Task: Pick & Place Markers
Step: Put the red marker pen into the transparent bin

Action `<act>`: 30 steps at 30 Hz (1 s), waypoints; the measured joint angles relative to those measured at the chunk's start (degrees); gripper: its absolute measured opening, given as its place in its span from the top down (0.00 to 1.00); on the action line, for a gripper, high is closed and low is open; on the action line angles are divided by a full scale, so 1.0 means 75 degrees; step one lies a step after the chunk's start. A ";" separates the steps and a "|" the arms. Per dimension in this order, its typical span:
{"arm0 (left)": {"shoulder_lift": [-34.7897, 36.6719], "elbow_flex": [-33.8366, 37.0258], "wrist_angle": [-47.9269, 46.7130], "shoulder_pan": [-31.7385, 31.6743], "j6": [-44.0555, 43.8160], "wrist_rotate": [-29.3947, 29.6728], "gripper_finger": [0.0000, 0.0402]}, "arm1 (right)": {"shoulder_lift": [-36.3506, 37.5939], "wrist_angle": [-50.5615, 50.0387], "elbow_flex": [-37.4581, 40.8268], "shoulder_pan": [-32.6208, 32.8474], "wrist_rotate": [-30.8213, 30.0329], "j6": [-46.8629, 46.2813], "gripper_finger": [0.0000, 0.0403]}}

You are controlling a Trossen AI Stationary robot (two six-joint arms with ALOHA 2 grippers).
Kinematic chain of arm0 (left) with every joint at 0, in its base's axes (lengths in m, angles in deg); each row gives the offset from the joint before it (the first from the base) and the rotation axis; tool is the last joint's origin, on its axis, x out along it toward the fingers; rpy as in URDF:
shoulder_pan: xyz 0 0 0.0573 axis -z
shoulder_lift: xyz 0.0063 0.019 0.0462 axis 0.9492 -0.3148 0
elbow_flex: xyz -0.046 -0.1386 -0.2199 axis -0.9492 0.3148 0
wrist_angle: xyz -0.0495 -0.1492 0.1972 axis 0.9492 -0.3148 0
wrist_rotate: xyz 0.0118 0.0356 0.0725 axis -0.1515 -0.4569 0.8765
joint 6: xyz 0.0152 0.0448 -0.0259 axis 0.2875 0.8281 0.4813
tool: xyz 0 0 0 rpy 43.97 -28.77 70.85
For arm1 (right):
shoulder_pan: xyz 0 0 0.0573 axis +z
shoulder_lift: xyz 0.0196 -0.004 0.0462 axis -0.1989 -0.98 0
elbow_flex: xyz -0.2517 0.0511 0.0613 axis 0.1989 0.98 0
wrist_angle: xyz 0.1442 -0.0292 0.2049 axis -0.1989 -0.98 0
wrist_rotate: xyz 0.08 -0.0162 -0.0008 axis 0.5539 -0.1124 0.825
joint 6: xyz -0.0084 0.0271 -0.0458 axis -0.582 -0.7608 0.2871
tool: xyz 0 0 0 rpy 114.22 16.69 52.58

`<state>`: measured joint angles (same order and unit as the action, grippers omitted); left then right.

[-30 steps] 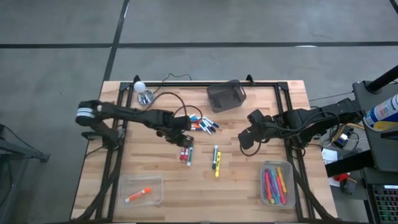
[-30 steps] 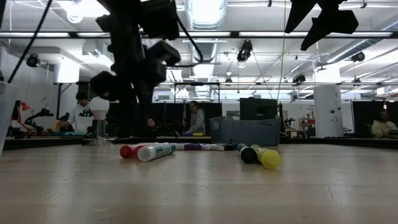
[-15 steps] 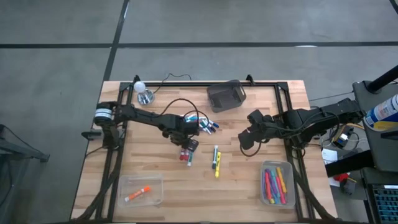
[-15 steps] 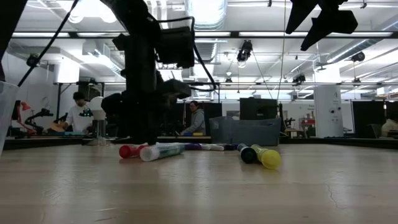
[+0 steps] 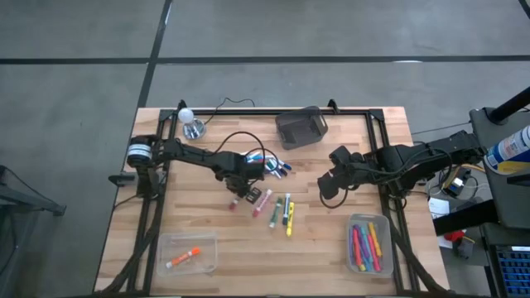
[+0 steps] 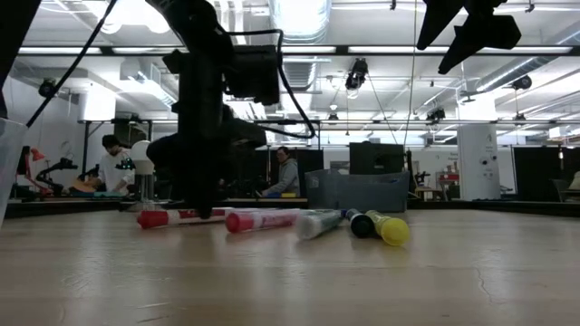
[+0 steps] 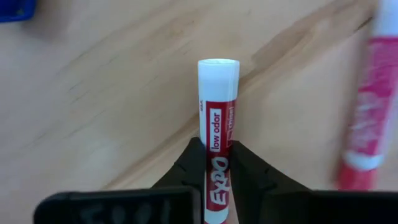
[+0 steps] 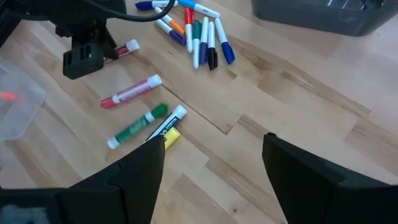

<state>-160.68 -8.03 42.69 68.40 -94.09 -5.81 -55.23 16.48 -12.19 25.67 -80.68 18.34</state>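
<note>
The left gripper (image 5: 240, 189) sits low near mid-table, its fingers (image 7: 189, 165) now pinched together on a red marker (image 7: 217, 134) that was lying loose a moment ago — so a pick is under way. The nudge has scattered its neighbours: a pink marker (image 5: 262, 201) and a green marker (image 5: 277, 210) have rolled toward five o'clock, beside the yellow marker (image 5: 290, 220). A clear tray (image 5: 190, 252) at seven o'clock holds one orange marker (image 5: 183, 260), with open board between. The right gripper (image 5: 329, 184) waits at three o'clock, fingers spread, holding nothing — the filled tray (image 5: 369, 243) lies near the right edge.
</note>
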 joint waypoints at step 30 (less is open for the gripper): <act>0.4754 0.0003 -0.3098 0.0856 0.0318 0.0089 0.91 | 0.0000 0.0060 0.0000 -0.0663 -0.0190 0.0664 0.36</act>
<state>-125.03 -8.01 19.45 74.82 -91.70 -5.14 -55.23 16.93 -12.19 20.69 -82.11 23.31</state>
